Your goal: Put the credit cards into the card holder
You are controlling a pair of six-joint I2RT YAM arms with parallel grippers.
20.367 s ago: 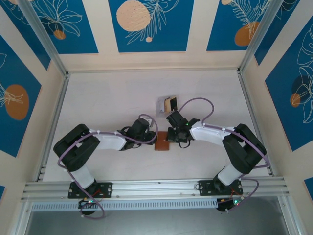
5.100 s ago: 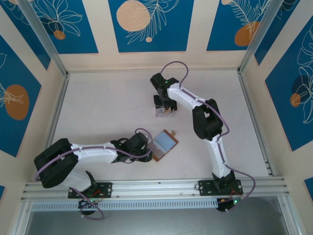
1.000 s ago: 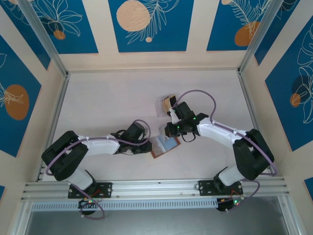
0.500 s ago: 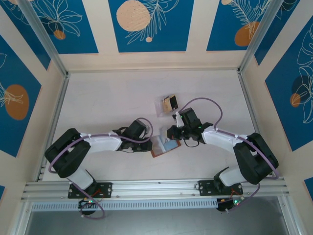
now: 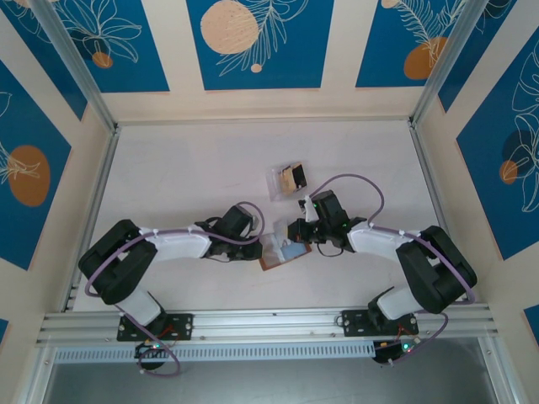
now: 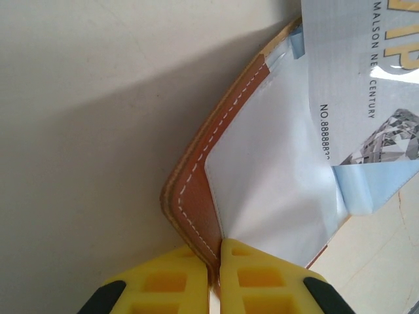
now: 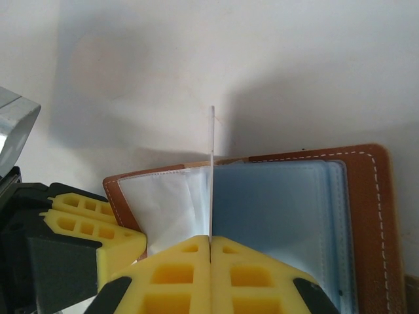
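Since the view of five seconds earlier, the right arm has been brought back from the clear box (image 5: 286,179) at the far middle of the table (image 5: 185,168) to the card holder (image 5: 280,252), which is now lifted at its left side rather than lying flat and free.

The right gripper (image 7: 210,245) is pressed together on a thin pale card (image 7: 211,163), seen edge-on from the right wrist and standing upright over the opened holder. The left gripper (image 6: 215,252) is clamped on the brown leather rim at the holder's corner, so the cover is propped open. A few remaining cards (image 5: 292,177) are seen inside the box, well apart from the holder.

From the left wrist, the card's printed face is seen against the clear sleeves (image 6: 275,196); whether its edge is inside a pocket cannot be told.

Several failures can be expected. If the card is pushed down off the pocket mouth, it is likely to be driven between two sleeves or to buckle one. Because the holder is pinched only at one corner, it could be pivoted or dragged out of that grip by a sideways push. The card, held by one narrow edge, may be bent or slipped in the pads if it is forced.
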